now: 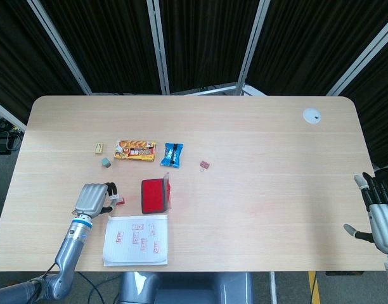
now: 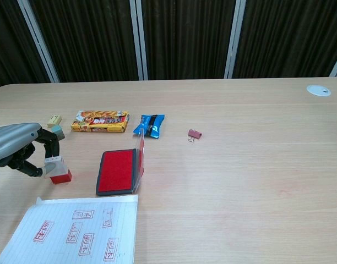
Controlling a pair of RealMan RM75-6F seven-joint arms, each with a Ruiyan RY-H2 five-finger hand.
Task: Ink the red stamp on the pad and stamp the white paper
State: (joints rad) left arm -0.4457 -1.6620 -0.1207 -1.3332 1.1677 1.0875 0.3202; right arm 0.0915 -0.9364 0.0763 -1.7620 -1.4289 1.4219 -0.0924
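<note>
Chest view: the left hand (image 2: 17, 149) pinches the stamp (image 2: 58, 169) between thumb and curled fingers; the stamp's red base rests on the tabletop (image 2: 240, 165), just left of the open pad (image 2: 118, 170) and above the paper (image 2: 80, 231), which bears several red imprints. Head view: the right hand (image 1: 379, 214) sits at the tabletop's far right edge, fingers spread, holding nothing.
</note>
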